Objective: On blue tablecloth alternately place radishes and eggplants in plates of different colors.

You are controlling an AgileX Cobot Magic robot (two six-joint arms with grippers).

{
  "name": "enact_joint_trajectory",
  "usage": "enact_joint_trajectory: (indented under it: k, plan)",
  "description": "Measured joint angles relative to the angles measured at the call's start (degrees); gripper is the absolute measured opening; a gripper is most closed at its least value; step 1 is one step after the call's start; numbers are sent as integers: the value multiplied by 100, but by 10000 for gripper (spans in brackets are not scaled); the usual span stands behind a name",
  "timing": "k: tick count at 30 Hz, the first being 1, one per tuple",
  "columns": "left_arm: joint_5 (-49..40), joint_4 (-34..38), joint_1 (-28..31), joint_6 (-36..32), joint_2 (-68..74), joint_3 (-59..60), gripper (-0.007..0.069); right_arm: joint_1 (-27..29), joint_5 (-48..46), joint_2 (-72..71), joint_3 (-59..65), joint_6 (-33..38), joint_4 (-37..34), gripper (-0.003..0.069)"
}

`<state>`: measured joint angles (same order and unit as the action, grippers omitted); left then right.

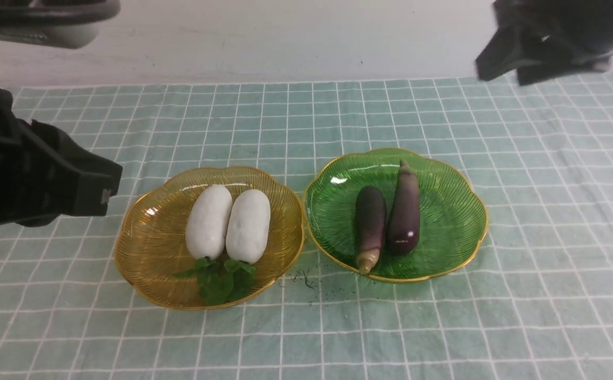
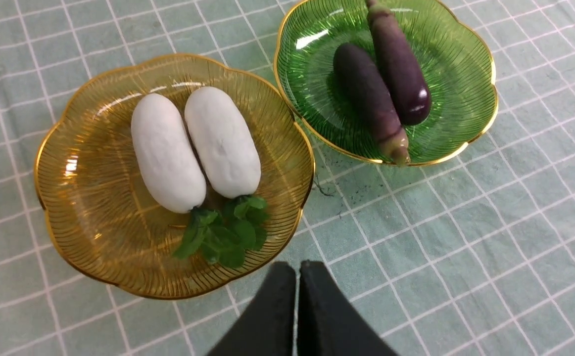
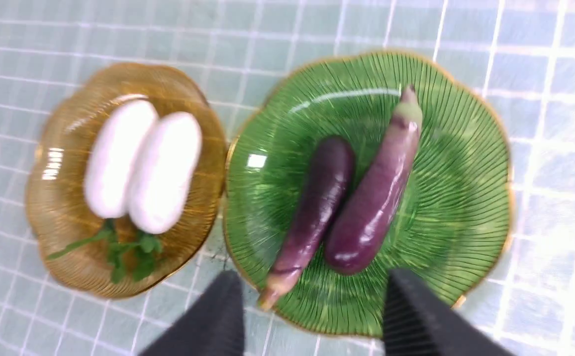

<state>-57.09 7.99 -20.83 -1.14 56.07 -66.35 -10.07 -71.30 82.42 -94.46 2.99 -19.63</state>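
The 2 white radishes [image 1: 209, 221] lie side by side in the yellow plate [image 1: 148, 248], left of the middle. The 2 purple eggplants [image 1: 404, 211] lie side by side in the green plate [image 1: 454, 211], just right of it. Both plates sit on the blue tablecloth [image 1: 549, 264]. The left claw [image 2: 297, 269], at the left edge, is pressed together and holds nothing. The right claw [image 3: 314, 277], in the upper right corner, is spread and empty.
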Motion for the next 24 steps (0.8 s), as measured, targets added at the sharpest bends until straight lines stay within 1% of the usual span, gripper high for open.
enact_joint_trajectory:
  k: [1, 2, 3, 4, 5, 7, 9, 12, 14, 18, 22, 24]
  plan:
    - [-5, 0, 0, 0, 0, 0, -8, 0, -5, -357, 165, 57, 76, 242]
    - [-12, 5, 0, 0, 0, 0, -8, 0, 7, -996, 511, 142, 205, 159]
    - [-12, 10, 0, 0, 0, 0, -8, 0, 75, -1283, 686, 199, 261, 129]
    - [-12, 10, 0, 0, 0, 0, -8, 0, 275, -1773, 1016, 261, 362, 80]
    - [-12, 11, 0, 0, 0, 0, -8, 0, 604, -2283, 1392, 303, 457, 43]
    - [-7, 11, 0, 0, 0, 0, -8, 0, 1571, -3473, 2376, 348, 654, 5]
    - [0, 11, 0, 0, 0, 0, -8, 0, 2422, -4283, 3108, 363, 770, -6]
    - [39, 24, 0, 0, 0, 0, -8, 0, 4281, -6060, 4712, 328, 898, -12]
    - [46, 45, 0, 0, 0, 0, -8, 0, 4944, -6964, 5457, 189, 909, -12]
    - [74, 110, 0, 0, 0, 0, -8, 0, 5275, -7977, 6426, -26, 1013, -12]
    - [191, 132, 0, -52, 0, 0, -8, 0, 5433, -8310, 7027, -70, 1285, -12]
    - [238, 89, 0, -130, -90, 47, -8, 0, 5471, -8324, 7127, -81, 1364, -12]
